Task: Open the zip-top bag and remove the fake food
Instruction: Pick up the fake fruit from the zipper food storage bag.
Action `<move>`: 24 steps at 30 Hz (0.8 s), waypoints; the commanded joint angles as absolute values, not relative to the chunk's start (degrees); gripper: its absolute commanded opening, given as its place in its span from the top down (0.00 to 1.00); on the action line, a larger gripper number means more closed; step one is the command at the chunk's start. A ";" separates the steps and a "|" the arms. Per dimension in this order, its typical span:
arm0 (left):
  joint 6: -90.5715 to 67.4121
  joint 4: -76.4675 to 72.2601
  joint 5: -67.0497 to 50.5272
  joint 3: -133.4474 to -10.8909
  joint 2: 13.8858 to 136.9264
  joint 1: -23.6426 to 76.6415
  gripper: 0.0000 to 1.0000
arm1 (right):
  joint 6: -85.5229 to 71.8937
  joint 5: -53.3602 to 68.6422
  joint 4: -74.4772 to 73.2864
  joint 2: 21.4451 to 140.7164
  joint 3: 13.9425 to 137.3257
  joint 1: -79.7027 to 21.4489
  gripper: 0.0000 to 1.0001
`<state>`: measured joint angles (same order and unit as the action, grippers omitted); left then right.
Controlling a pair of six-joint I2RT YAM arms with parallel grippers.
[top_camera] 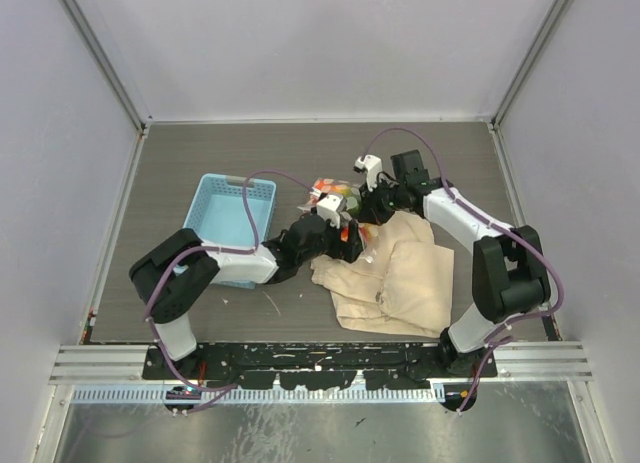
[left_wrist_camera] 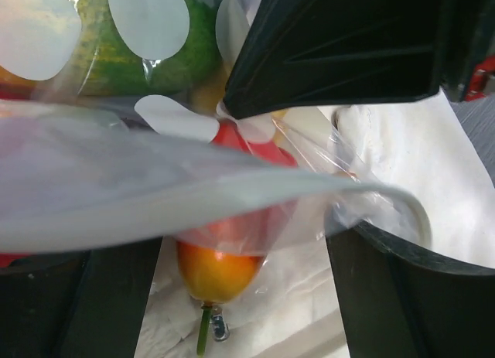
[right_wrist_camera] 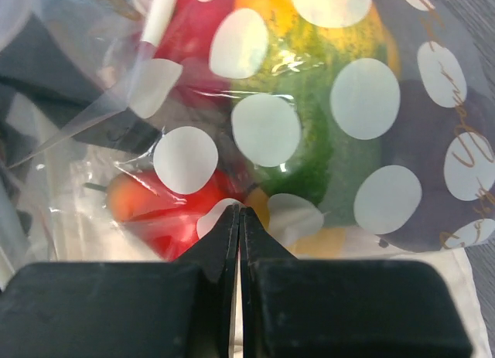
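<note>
At tabletop [top_camera: 200, 153] centre, right gripper [right_wrist_camera: 238, 211] jaws clench the zip-top bag [right_wrist_camera: 363, 103]; from seven o'clock, left gripper [left_wrist_camera: 244, 250] jaws gape. Opening step, likely; next, left must grip the mouth.

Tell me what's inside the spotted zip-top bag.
Through the zip-top bag the fake food shows: a green-and-orange fruit, a red-orange piece. Its print and crinkled film cover parts, so the count cannot be told.

Grey wood-grain table [top_camera: 300, 148], pale walls [top_camera: 300, 43]
</note>
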<state>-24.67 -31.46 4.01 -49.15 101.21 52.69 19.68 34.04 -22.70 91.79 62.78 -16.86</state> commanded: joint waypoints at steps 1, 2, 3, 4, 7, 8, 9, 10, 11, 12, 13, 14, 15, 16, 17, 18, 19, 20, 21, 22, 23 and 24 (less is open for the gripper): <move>-24.65 -34.15 2.62 -49.68 102.11 51.96 0.15 | 19.84 28.17 -21.30 93.74 65.26 -17.14 0.96; -24.76 -33.66 2.74 -50.02 102.27 51.82 0.15 | 20.43 28.63 -22.20 94.35 65.56 -17.45 0.96; -24.80 -32.95 2.96 -50.60 102.50 51.77 0.15 | 21.19 29.25 -23.22 94.81 66.12 -17.77 0.96; -24.85 -32.19 3.25 -51.09 102.67 51.70 0.15 | 22.05 30.29 -24.16 95.30 66.58 -17.96 0.96; -25.02 -30.36 4.66 -51.85 103.14 51.55 0.18 | 24.98 33.80 -26.86 96.07 67.38 -18.26 0.97; -25.24 -30.17 4.90 -51.85 103.27 51.51 0.19 | 25.57 34.62 -27.54 96.26 67.62 -18.28 0.97; -25.41 -30.09 4.92 -51.86 103.38 51.49 0.19 | 26.06 35.38 -28.17 96.63 67.98 -18.38 0.98; -25.54 -30.14 4.83 -51.87 103.55 51.44 0.19 | 26.41 35.99 -28.86 96.96 68.21 -18.43 0.98; -25.64 -30.08 4.75 -51.97 103.66 51.42 0.19 | 26.78 36.56 -29.48 97.29 68.49 -18.38 0.98; -25.66 -30.06 4.59 -52.11 103.75 51.46 0.19 | 27.00 37.20 -29.91 97.68 68.80 -18.38 0.98; -25.66 -29.97 4.53 -52.21 103.89 51.47 0.19 | 27.18 37.71 -30.29 97.94 68.96 -18.37 0.98; -25.66 -29.93 4.55 -52.40 104.01 51.46 0.20 | 27.42 38.12 -30.83 98.11 69.21 -18.38 0.99; -25.66 -29.91 4.49 -52.51 103.98 51.42 0.25 | 27.61 38.36 -31.11 98.23 69.47 -18.37 0.99; -25.66 -29.89 4.55 -52.62 104.07 51.39 0.29 | 27.75 38.36 -31.43 98.26 69.64 -18.39 0.99; -25.68 -29.84 4.57 -52.76 104.05 51.34 0.32 | 27.81 38.33 -31.59 98.20 69.74 -18.31 0.99; -25.67 -29.61 4.61 -52.89 103.96 51.27 0.35 | 27.86 38.32 -31.72 98.11 69.85 -18.22 0.99; -25.66 -29.51 4.64 -52.98 103.79 51.24 0.40 | 27.86 38.58 -31.73 98.05 69.94 -18.01 0.99; -25.71 -29.26 4.58 -52.93 103.42 51.16 0.48 | 27.74 38.73 -31.82 98.00 69.94 -17.75 0.99; -25.70 -29.00 4.57 -52.81 103.02 51.12 0.55 | 27.51 38.81 -31.82 98.06 70.03 -17.49 0.99; -25.67 -28.70 4.58 -52.66 102.40 51.10 0.61 | 27.30 38.78 -31.88 98.08 70.18 -17.17 0.99; -25.66 -28.26 4.46 -52.21 101.68 51.09 0.64 | 27.07 38.88 -31.90 98.09 70.35 -16.67 0.99; -25.62 -27.77 4.41 -51.88 100.50 51.14 0.67 | 26.78 39.04 -31.95 98.09 70.46 -16.04 0.99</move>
